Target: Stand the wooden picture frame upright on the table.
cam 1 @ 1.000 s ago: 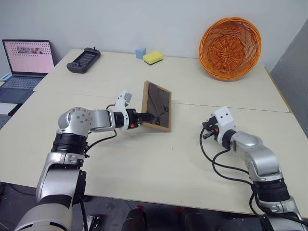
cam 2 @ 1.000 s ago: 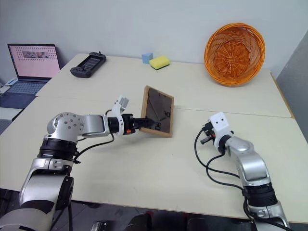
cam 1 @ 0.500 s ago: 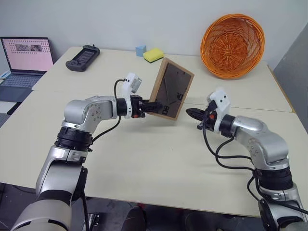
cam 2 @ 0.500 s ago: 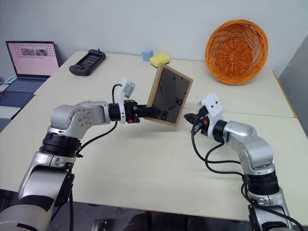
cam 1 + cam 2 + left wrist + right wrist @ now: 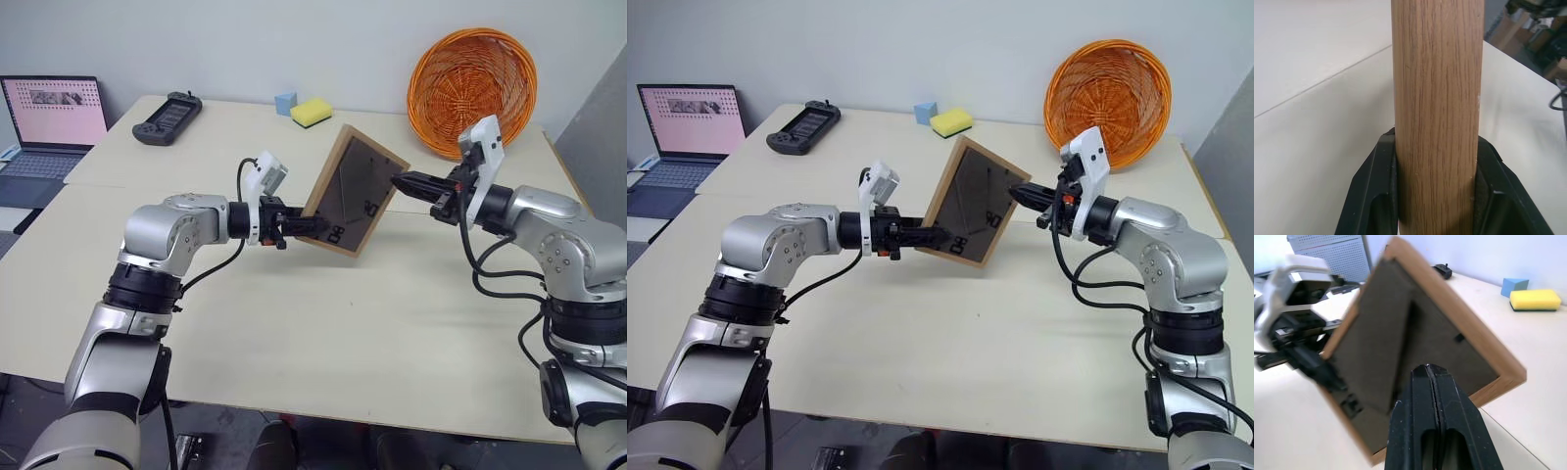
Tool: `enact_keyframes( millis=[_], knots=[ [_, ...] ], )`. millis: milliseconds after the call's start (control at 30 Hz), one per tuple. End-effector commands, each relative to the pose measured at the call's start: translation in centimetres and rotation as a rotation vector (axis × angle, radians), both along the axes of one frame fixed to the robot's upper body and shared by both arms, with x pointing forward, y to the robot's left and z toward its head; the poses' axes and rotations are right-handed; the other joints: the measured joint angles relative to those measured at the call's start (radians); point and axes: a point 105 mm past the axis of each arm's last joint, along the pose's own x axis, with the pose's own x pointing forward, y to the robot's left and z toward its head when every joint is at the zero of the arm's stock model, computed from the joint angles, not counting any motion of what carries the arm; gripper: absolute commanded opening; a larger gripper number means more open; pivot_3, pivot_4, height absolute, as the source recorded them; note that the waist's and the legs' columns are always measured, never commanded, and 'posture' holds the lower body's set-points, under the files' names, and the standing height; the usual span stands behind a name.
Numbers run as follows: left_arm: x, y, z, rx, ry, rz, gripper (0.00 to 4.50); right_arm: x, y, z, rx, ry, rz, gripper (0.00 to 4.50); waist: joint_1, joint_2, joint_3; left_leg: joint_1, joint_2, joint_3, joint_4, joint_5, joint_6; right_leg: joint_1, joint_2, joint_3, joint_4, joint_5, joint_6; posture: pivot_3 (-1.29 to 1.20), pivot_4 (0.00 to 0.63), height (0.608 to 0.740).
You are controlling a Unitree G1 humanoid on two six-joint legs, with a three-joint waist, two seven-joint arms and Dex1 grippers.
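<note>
The wooden picture frame [image 5: 351, 191] hangs tilted in the air above the table [image 5: 294, 323], its dark back with the fold-out stand turned toward me. My left gripper [image 5: 304, 225] is shut on its lower left edge; in the left wrist view the light wood [image 5: 1437, 88] sits clamped between the two black fingers [image 5: 1376, 196]. My right gripper [image 5: 404, 181] is shut with nothing in it and points at the frame's back near its right edge. In the right wrist view its tip [image 5: 1430, 374] is close in front of the dark back [image 5: 1376, 342], beside the stand; contact is unclear.
An orange wicker basket [image 5: 472, 93] leans at the back right. A yellow sponge [image 5: 312, 114] and a blue cube [image 5: 285, 103] lie at the back middle, a game controller [image 5: 169, 120] at the back left. A laptop [image 5: 54, 122] stands beyond the left edge.
My left gripper lifted the frame off the table and rolled it to a steeper tilt. My right gripper rose from near the table and moved left up to the frame's back.
</note>
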Motion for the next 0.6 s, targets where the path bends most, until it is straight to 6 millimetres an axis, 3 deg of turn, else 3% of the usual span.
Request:
enact_keyframes(
  millis=[33, 167, 433, 533, 600],
  knots=[
    [-1.2, -0.8, 1.7, -0.010, -0.072, -0.068, 1.29, 0.7, 0.4, 1.1, 0.003, -0.065, -0.021, 0.00, 0.000, 0.000, 0.000, 0.000, 0.000, 0.000, 0.000, 0.000, 0.000, 0.000, 0.000, 0.000, 0.000, 0.000, 0.000, 0.00, 0.150, 0.740],
    [-1.3, -0.9, 1.9, -0.014, -0.073, -0.067, 1.29, 1.3, 0.3, 1.2, 0.023, -0.061, -0.046, 0.00, 0.000, 0.000, 0.000, 0.000, 0.000, 0.000, 0.000, 0.000, 0.000, 0.000, 0.000, 0.000, 0.001, 0.000, 0.000, 0.00, 0.150, 0.740],
    [-0.5, -0.1, 1.7, -0.012, -0.071, -0.023, 1.29, 1.1, -0.1, 1.2, -0.009, -0.070, -0.047, 1.56, 0.000, 0.000, 0.000, 0.000, 0.000, 0.000, 0.001, 0.000, 0.000, 0.000, 0.000, 0.000, 0.001, 0.000, 0.000, 0.00, 0.150, 0.740],
    [-0.3, -0.1, 1.6, -0.014, -0.070, -0.019, 1.29, 0.8, 0.1, 1.3, 0.008, -0.062, -0.035, 1.56, 0.000, 0.000, 0.000, 0.000, 0.000, 0.000, 0.001, 0.000, 0.000, 0.000, 0.000, 0.000, 0.002, 0.000, 0.000, 0.00, 0.150, 0.740],
    [-0.2, -0.1, 1.6, -0.012, -0.072, -0.017, 1.29, 0.7, 0.3, 1.3, 0.026, -0.042, -0.031, 1.88, 0.000, 0.000, 0.000, 0.000, 0.000, 0.000, 0.001, 0.000, 0.000, 0.000, 0.000, 0.000, 0.002, 0.000, 0.000, 0.00, 0.150, 0.740]
  ],
)
